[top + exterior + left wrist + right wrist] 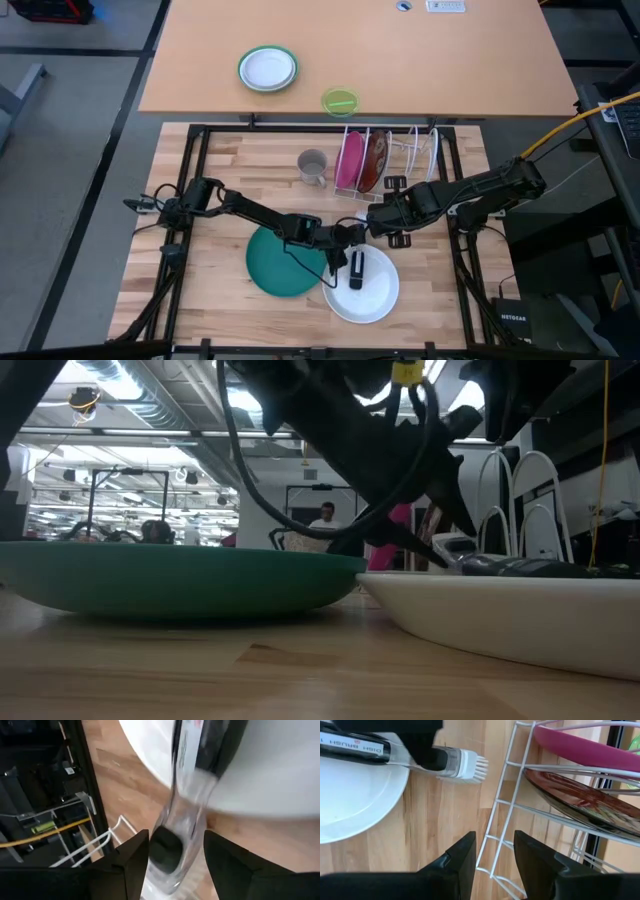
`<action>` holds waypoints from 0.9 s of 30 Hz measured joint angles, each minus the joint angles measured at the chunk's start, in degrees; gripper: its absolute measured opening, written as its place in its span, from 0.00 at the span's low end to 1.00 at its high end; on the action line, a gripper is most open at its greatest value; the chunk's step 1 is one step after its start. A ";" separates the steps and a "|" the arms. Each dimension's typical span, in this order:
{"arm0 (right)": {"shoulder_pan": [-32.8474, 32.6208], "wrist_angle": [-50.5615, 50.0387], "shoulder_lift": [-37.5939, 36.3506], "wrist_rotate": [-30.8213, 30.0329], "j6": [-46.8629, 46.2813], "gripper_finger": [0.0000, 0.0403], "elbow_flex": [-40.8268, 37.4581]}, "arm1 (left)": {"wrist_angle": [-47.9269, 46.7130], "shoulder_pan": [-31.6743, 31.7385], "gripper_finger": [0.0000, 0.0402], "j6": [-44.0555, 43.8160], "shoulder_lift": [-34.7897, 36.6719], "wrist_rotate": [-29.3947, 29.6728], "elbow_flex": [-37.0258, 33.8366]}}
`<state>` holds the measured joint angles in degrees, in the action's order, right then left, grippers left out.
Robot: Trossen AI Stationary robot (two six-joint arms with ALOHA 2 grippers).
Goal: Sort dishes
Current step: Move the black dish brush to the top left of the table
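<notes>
Wooden table (230, 170) | left claw (352, 262) open over white plate (375, 295) | right claw (380, 222) open | person (325, 517) behind

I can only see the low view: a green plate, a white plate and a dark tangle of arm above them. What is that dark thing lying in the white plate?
Observer: It is a dish brush. From above you can see it lying on the plain white plate, with its white bristles poking out past the rim towards the rack.
Visitor: Is the robot holding it?
Observer: No. In the left wrist view, the left end effector has its fingers open on either side of the clear handle, without clamping it.
</notes>
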<state>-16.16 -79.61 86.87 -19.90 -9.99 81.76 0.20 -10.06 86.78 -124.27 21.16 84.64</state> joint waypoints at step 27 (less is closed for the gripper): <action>0.00 0.23 0.00 -1.55 0.02 0.34 0.00 | 2.73 1.90 0.45 15.92 -1.82 -10.53 0.20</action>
<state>-16.16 -79.38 86.87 -21.45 -9.96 81.76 2.93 -8.16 102.69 -126.09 10.62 84.84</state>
